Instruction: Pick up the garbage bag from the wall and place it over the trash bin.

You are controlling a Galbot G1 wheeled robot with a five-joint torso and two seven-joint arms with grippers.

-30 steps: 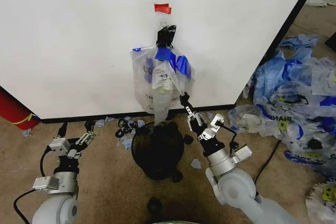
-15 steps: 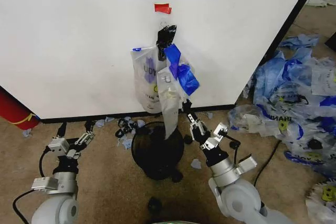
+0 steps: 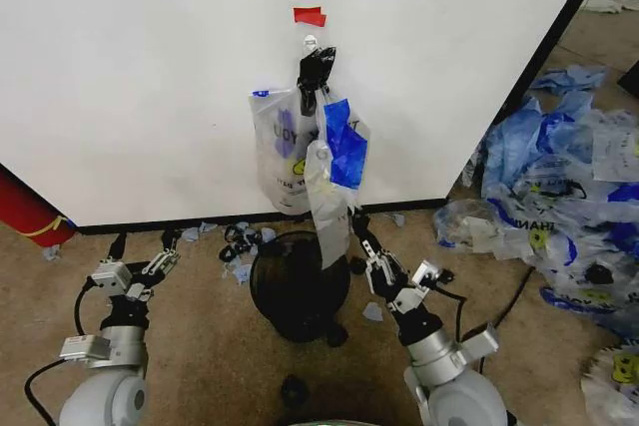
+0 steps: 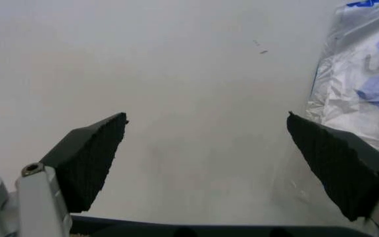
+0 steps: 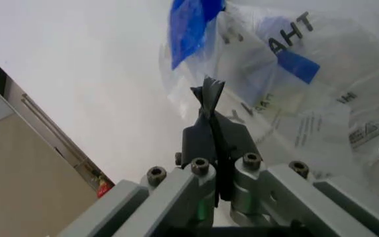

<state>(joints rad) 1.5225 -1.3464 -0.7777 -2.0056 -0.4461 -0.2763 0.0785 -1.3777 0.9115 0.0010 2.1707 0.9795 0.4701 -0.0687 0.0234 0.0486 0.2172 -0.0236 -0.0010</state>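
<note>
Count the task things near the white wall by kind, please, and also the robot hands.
Garbage bag hanging on the wall: 1
Wire-mesh trash bin: 1
Red tape piece: 1
Robot hands, left hand and right hand: 2
Total: 5

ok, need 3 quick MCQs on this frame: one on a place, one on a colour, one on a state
1. Where is the bin?
A. on the floor below the hanging bag
B. left of the left arm
C. on the bag pile at the right

2. What colour is the tape on the wall?
A. yellow
B. red
C. green

3. How are the hands?
A. both open
B. both shut
C. left open, right shut

Answers:
1. A: the head view shows the bin against the wall base, under the bag.
2. B: a red piece sits just above where the bag hangs.
3. C: the left hand has its fingers spread wide facing the wall; the right hand has its fingers pressed together at the bag's lower part.
</note>
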